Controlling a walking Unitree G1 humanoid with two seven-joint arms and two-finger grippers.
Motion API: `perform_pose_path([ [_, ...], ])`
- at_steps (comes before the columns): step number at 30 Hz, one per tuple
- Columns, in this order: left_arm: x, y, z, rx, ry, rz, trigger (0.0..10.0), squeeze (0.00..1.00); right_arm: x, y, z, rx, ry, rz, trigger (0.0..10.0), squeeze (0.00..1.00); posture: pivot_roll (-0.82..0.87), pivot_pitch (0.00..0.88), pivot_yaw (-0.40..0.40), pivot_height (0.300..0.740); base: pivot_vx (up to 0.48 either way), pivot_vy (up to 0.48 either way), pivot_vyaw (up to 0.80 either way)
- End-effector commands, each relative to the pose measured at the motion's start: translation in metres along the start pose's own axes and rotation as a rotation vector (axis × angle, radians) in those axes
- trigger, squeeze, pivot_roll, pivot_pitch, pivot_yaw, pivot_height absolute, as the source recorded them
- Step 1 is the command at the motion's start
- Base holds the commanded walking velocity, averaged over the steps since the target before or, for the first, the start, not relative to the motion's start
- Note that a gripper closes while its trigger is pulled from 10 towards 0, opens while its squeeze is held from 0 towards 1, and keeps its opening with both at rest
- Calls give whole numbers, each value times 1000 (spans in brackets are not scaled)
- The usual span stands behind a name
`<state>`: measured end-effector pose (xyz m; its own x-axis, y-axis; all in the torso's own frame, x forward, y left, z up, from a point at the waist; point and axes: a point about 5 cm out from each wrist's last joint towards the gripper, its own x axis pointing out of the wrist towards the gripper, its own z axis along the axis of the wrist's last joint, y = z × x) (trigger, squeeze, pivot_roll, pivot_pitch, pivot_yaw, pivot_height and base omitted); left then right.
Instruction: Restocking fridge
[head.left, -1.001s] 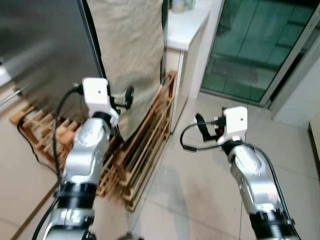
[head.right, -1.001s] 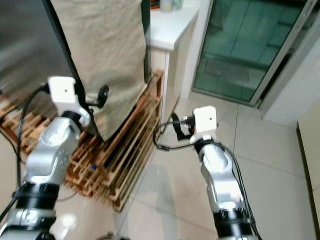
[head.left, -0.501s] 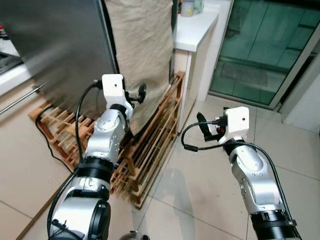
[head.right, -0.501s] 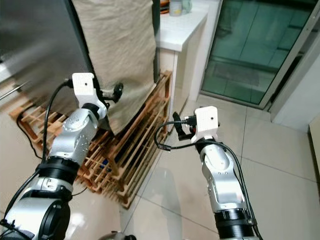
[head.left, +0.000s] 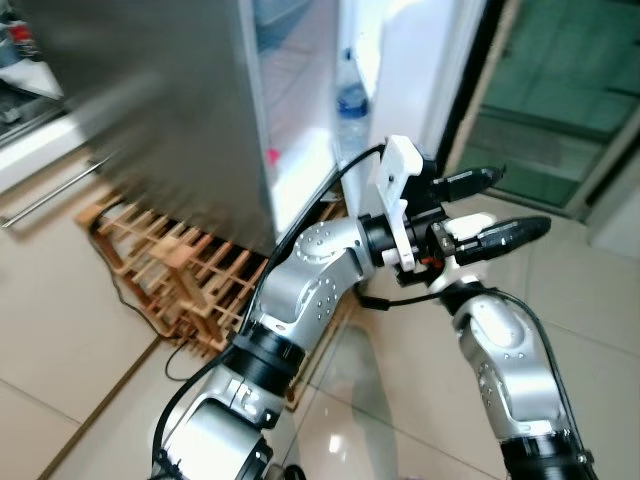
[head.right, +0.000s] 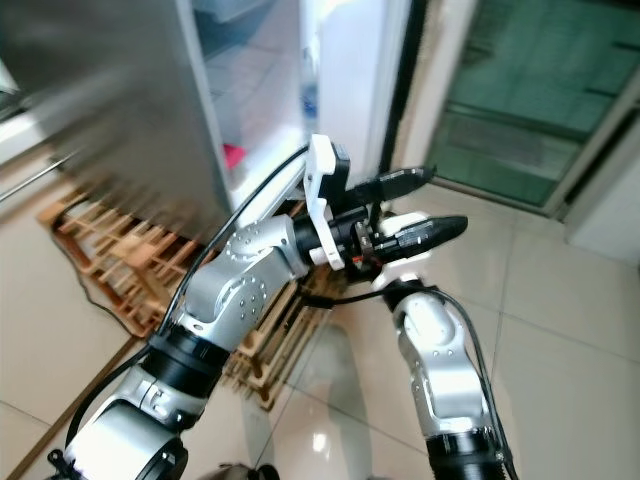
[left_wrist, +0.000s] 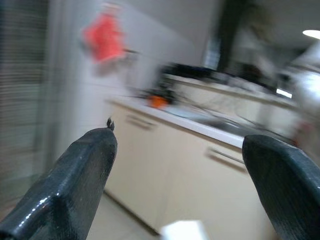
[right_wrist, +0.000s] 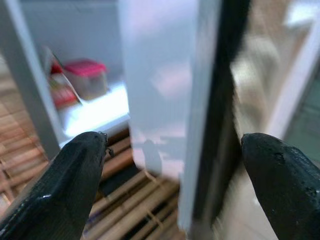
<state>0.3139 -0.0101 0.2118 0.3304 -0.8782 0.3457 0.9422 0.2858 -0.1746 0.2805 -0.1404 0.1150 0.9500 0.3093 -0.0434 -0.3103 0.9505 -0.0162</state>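
Note:
The fridge (head.left: 150, 100) stands at the left, its steel face blurred. Its lit inside (head.left: 300, 90) is in view, with a water bottle (head.left: 350, 100) and a small red item (head.left: 272, 157). My left arm reaches across to the right, and its gripper (head.left: 500, 205) is open and empty in front of my right wrist. In the left wrist view the fingers (left_wrist: 75, 175) stand wide apart before a blurred kitchen counter. My right gripper (right_wrist: 175, 165) is open and empty, facing the fridge's lower shelf, where a red-lidded container (right_wrist: 86, 75) sits.
A wooden slatted rack (head.left: 180, 270) lies on the floor under and beside the fridge. A green glass sliding door (head.left: 570, 110) is at the far right. Pale tiled floor (head.left: 400, 400) spreads in front of me.
The whole picture has shifted and blurred. My left arm has swung from the left side across to the right, over my right wrist. The fridge's lit inside is now in view.

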Motion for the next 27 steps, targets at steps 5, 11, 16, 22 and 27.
perform_pose_path([
  [5, -27, 23, 19, 26, -61, 186, 10000, 0, -1, -1, 2, -7, 6, -4, 10000, 0, -83, 0, 57, 740, 0, 0, 0],
  [11, -89, 43, 12, 59, -7, 467, 10000, 0, -1, 1, 5, -5, 5, 33, 10000, 0, -50, 0, 42, 740, 0, 0, 0],
  [16, -152, 65, 1, 102, 24, 877, 10000, 0, 2, 15, 9, 34, -4, 140, 10000, 0, -32, 0, 38, 740, 0, 0, 0],
  [22, -187, 57, 0, 88, -9, 1035, 10000, 0, 5, 26, 16, 74, -6, 246, 10000, 0, -10, 0, 25, 740, 0, 0, 0],
  [27, -199, 56, 1, 105, -5, 1092, 10000, 0, 12, 25, 19, 54, -7, 271, 10000, 0, -1, 0, 16, 740, 0, 0, 0],
])
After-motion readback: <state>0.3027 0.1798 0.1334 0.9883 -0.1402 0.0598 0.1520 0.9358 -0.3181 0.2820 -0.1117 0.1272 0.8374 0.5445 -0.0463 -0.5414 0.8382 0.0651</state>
